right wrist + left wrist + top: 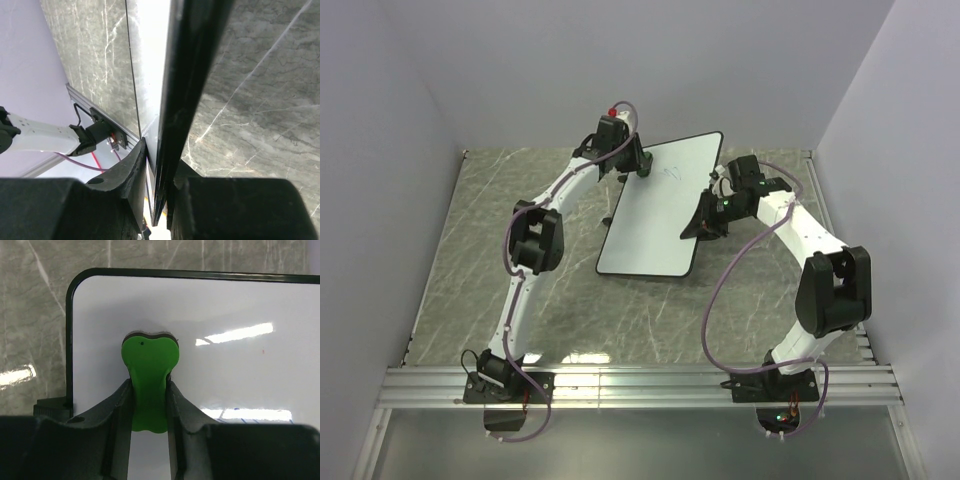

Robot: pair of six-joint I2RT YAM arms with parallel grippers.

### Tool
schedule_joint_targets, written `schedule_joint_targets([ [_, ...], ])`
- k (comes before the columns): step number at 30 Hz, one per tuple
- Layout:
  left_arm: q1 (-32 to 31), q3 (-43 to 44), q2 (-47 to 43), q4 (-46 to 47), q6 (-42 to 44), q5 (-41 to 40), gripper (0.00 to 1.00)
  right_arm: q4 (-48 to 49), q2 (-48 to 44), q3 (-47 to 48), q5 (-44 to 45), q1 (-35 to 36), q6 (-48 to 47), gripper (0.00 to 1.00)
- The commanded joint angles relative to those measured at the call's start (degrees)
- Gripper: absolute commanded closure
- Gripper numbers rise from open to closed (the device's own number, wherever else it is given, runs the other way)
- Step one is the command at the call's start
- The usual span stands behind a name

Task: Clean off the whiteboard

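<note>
The left gripper [150,390] is clamped on a green eraser [149,362]. The eraser's tip presses on the whiteboard [225,305] just beneath and ahead of it, near a corner. The right gripper [161,166] pinches the whiteboard's edge between narrow jaws. The whiteboard is held at a tilt above the tabletop [470,260] between both grippers.
</note>
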Motion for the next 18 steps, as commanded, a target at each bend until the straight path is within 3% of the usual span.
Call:
schedule_joint_targets([
  [1, -4.85, -0.37, 0.88, 3.38, 1.79, 6.15, 1.00, -8.05, 3.72, -4.24, 5.45, 6.17, -10.60, 1.00],
  [5, -8.81, 2.46, -1.22, 4.43, 6.02, 10.12, 1.00, -8.22, 4.78, -3.37, 5.54, 6.61, -10.78, 1.00],
  [10, -12.32, 0.96, -3.68, 5.58, 4.19, 17.50, 1.00, -8.40, 6.18, -2.14, 5.62, 6.70, -10.77, 1.00],
  [18, -14.09, -3.35, -7.03, 2.86, 4.27, 14.79, 1.00, -8.40, 6.98, -1.69, 6.06, 6.78, -10.78, 1.00],
])
